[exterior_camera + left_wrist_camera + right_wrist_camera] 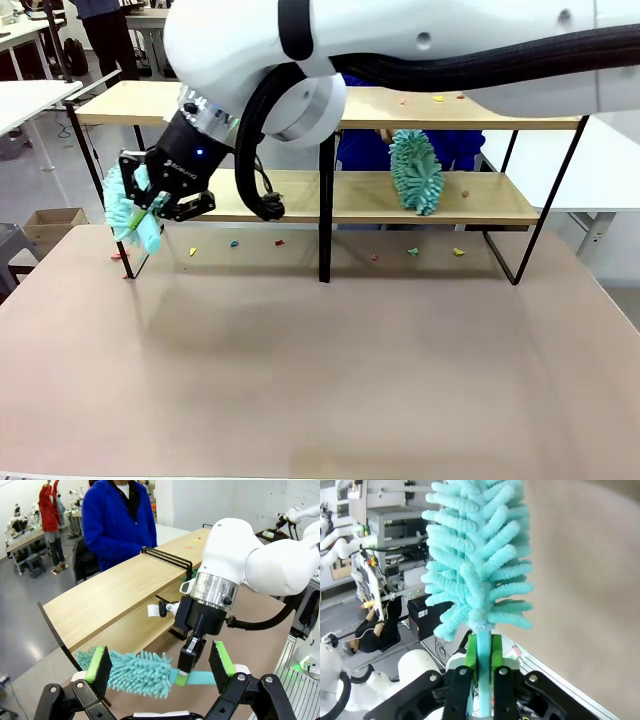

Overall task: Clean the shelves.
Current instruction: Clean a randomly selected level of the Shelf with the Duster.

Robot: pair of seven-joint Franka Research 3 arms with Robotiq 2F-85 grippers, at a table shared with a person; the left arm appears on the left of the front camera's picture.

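Observation:
The shelves are two light-wood boards, an upper one (130,100) and a lower one (300,195), in a black frame with a centre post (325,200). My right gripper (150,200) has reached across to the rack's left end and is shut on the handle of a teal duster (128,210). The right wrist view shows that right gripper (482,655) clamped on the duster (475,565). My left gripper (160,667) is open and faces the duster (135,672) and the right gripper (186,667). A second teal duster (413,172) stands on the lower board.
Small coloured scraps lie on the brown table (320,370) under the rack (233,243) (413,252), on the upper board (438,98) and on the lower board (465,193). A person in a blue coat (117,525) stands behind the rack. White tables flank it (25,100) (610,170).

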